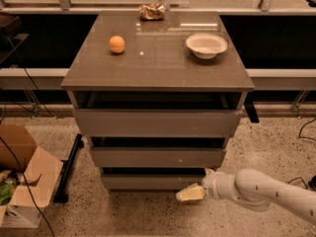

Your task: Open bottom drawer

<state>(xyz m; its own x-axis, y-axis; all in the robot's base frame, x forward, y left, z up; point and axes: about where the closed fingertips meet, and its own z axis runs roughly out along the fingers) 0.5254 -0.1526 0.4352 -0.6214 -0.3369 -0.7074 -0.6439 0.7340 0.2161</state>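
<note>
A grey cabinet (pixel 158 58) has three drawers stacked under its top. The bottom drawer (pixel 148 181) is the lowest grey front, near the floor, with a dark gap above it. My gripper (pixel 190 193) comes in from the lower right on a white arm (pixel 261 191). It sits low in front of the right part of the bottom drawer, just below its front edge.
An orange (pixel 117 44), a white bowl (pixel 206 45) and a crumpled bag (pixel 151 11) rest on the cabinet top. An open cardboard box (pixel 22 181) stands on the floor at the left. A black bar (pixel 68 169) leans beside the cabinet's left foot. Cables lie on the floor.
</note>
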